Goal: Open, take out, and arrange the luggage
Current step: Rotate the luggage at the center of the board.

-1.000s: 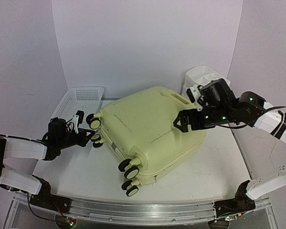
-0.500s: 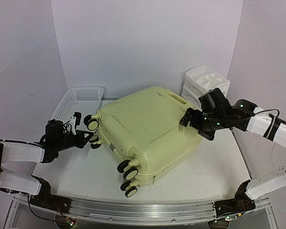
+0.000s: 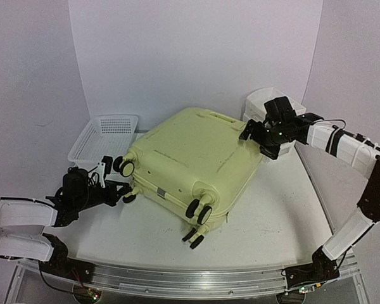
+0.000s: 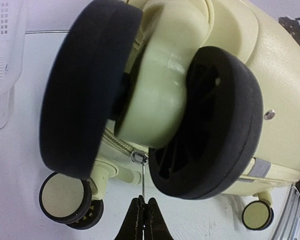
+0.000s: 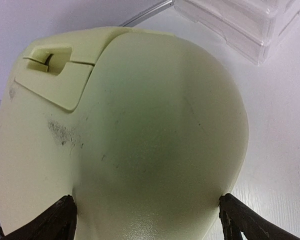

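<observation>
Across the table (image 3: pixel 278 209) lies the closed luggage (image 3: pixel 190 168), wheels toward the left gripper (image 4: pixel 142 220), its jaws pinched on the zip pull (image 4: pixel 142 182); the right gripper (image 3: pixel 256 140), jaws wide, straddles the far corner.

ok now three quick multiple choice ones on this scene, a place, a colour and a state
1. The white mesh basket sits: A) left of the luggage B) on top of it C) right of it
2. The luggage shell is: A) red B) pale yellow-green C) black
3. The left gripper is: A) wide open B) out of view C) shut
Answers: 1 A, the top view shows it at the left; 2 B, plain in every view; 3 C, fingertips pinched together on the zip pull.
</observation>
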Controlling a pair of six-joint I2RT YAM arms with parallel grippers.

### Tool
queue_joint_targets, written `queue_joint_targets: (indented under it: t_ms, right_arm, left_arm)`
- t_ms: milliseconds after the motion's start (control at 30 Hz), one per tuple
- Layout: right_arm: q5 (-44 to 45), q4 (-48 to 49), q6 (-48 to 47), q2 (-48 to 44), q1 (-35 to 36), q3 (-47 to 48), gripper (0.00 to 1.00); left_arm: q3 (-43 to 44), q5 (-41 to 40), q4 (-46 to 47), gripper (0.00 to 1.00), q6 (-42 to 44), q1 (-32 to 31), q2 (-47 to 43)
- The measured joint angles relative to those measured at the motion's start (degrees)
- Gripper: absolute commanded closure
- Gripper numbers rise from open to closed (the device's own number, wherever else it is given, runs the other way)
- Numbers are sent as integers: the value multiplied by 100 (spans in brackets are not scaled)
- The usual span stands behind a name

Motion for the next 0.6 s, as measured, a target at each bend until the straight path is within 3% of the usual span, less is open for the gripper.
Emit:
queue_joint_targets:
  t_ms: [33, 133, 300, 333, 400, 500, 600]
  right_arm:
    - [-22, 31, -94, 111, -46, 109, 2]
    - [-4, 120, -422, 382, -144, 393, 2]
    - [146, -142, -772, 389, -131, 503, 2]
    - [179, -203, -815, 365, -125, 509, 2]
    - [247, -356, -879, 289, -101, 511, 2]
    - [369, -739, -898, 83, -48, 511, 2]
    - [387, -1040, -879, -175, -26, 505, 2]
  left_arm:
    - [-50, 26, -9, 95, -17, -55, -81]
    - [-85, 190, -201, 70, -48, -190, -247]
    - [2, 254, -916, 48, -170, -286, -315]
    - [15, 236, -1047, 40, -201, -286, -337]
    - [15, 175, -1287, 14, -249, -289, -479]
    - [17, 39, -1703, 2, -378, -286, -955]
    - [70, -160, -2275, 0, -452, -286, -1604]
